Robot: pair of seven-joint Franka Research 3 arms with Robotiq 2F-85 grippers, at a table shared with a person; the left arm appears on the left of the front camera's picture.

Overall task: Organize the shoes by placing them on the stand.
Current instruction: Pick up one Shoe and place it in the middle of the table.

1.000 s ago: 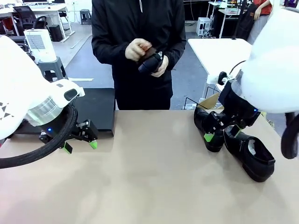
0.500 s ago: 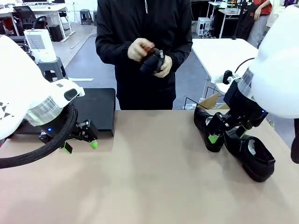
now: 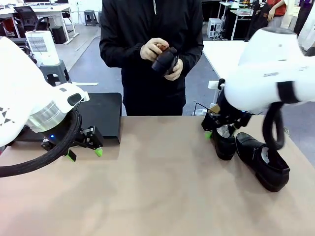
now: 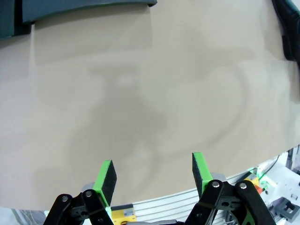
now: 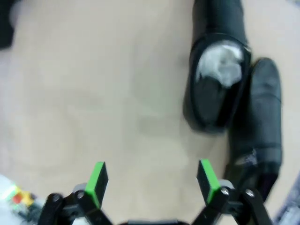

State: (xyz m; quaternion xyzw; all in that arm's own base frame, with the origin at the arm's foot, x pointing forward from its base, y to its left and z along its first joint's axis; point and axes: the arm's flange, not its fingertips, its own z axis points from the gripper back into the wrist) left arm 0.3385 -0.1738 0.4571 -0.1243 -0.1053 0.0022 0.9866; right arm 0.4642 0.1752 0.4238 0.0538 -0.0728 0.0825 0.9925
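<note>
The right jaws stood spread and empty. One green pad (image 5: 206, 180) was just beside the darker shoe (image 5: 259, 117), and the lined shoe (image 5: 216, 89) lay ahead of that pad, touching its mate. Since a second earlier these jaws had shifted off the gap between the pair toward the lined shoe's outer side. The left jaws, also spread on nothing, had not moved over the bare surface (image 4: 140, 93), with the stand (image 4: 84, 8) ahead of them. The person's hands (image 3: 150, 50) held a small black object slightly higher than before.
</note>
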